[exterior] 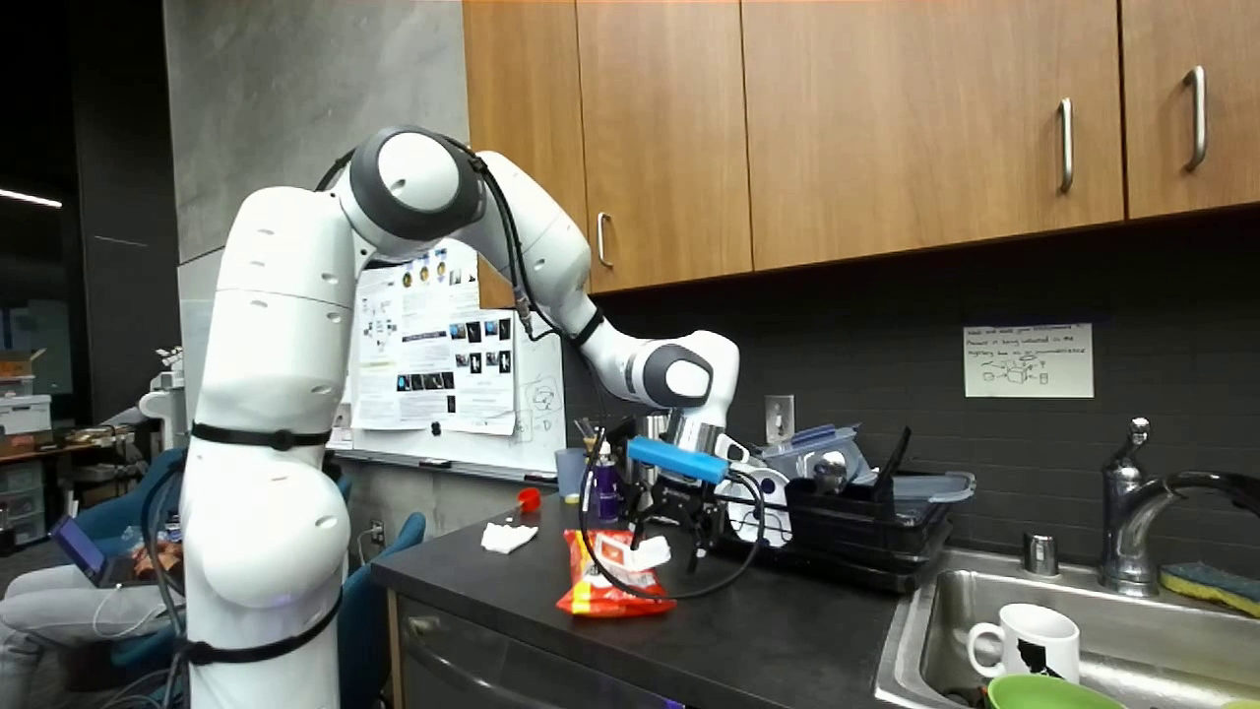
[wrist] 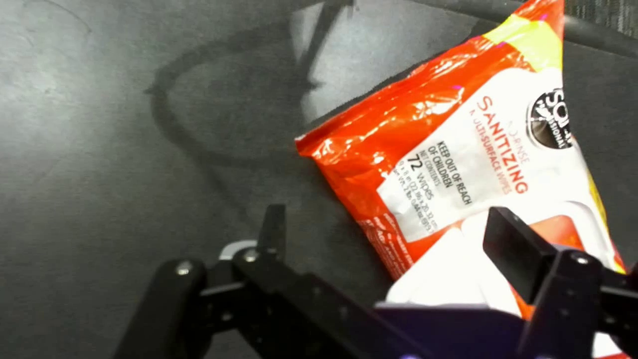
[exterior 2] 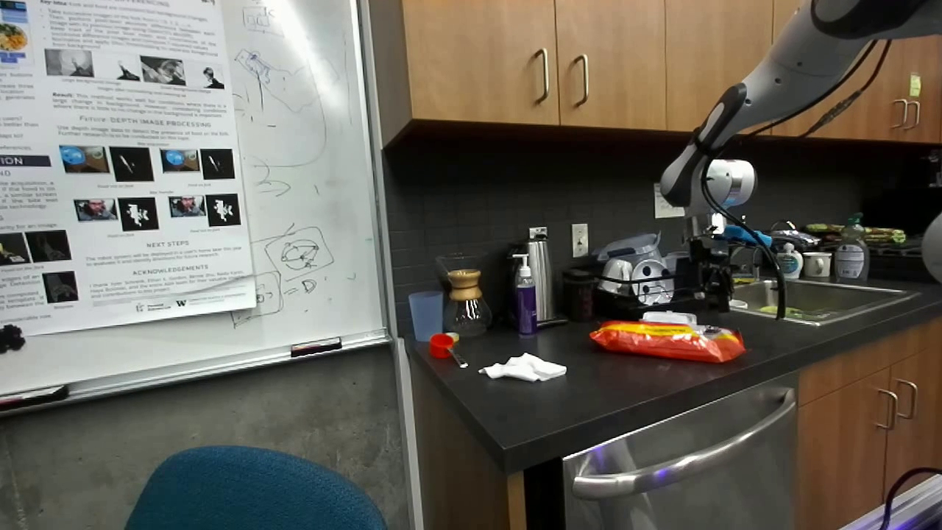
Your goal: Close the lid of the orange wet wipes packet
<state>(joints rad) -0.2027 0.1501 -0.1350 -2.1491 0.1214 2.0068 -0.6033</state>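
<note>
The orange wet wipes packet (exterior: 612, 601) lies on the dark counter. It also shows in an exterior view (exterior 2: 662, 342) and in the wrist view (wrist: 364, 144). Its white lid (exterior: 647, 554) is open, swung away from the orange opening and raised at the packet's edge. The lid also shows in an exterior view (exterior 2: 670, 318) and in the wrist view (wrist: 448, 276). My gripper (wrist: 394, 227) is open, its fingers wide apart and nothing held. One finger is over the lid and opening; the other is beyond the packet over the counter. Whether a finger touches the lid, I cannot tell.
A black dish rack (exterior: 856, 522) with dishes stands beside the gripper. A purple bottle (exterior 2: 526, 298), a red scoop (exterior 2: 441, 345) and a crumpled white tissue (exterior 2: 524, 367) are on the counter. The sink (exterior: 911, 640) lies on the rack's other side. A black cable loops around the gripper.
</note>
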